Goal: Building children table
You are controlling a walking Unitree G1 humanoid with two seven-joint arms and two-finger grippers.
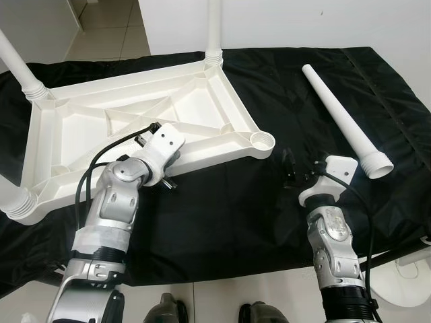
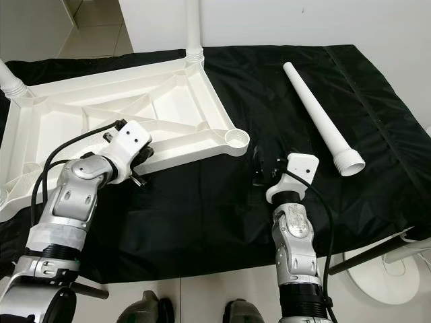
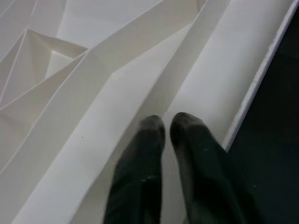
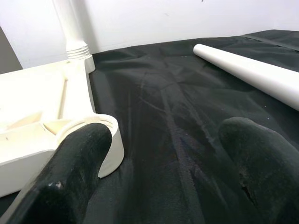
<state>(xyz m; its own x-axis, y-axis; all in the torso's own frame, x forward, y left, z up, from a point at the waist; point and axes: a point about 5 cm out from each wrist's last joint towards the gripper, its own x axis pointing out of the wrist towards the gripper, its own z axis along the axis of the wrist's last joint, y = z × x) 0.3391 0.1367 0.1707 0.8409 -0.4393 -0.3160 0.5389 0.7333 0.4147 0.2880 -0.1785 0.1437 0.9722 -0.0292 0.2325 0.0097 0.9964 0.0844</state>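
Note:
A white plastic table top (image 1: 135,121) lies upside down on a black cloth. Legs stand in three corners: the far corner leg (image 1: 215,30), the far left leg (image 1: 17,64) and the near left leg (image 1: 13,198). The near right corner socket (image 1: 262,141) holds nothing. A loose white leg (image 1: 343,121) lies on the cloth to the right. My left gripper (image 3: 167,123) is shut, its tips resting on a rib beside the top's front rail. My right gripper (image 1: 303,168) stands open low over the cloth, just right of the bare socket (image 4: 100,126), with the loose leg (image 4: 252,70) ahead of it.
The black cloth (image 1: 222,222) ends close in front of me, with pale floor below. A white round base (image 1: 404,279) stands on the floor at the near right. A white wall (image 1: 303,20) runs behind the cloth.

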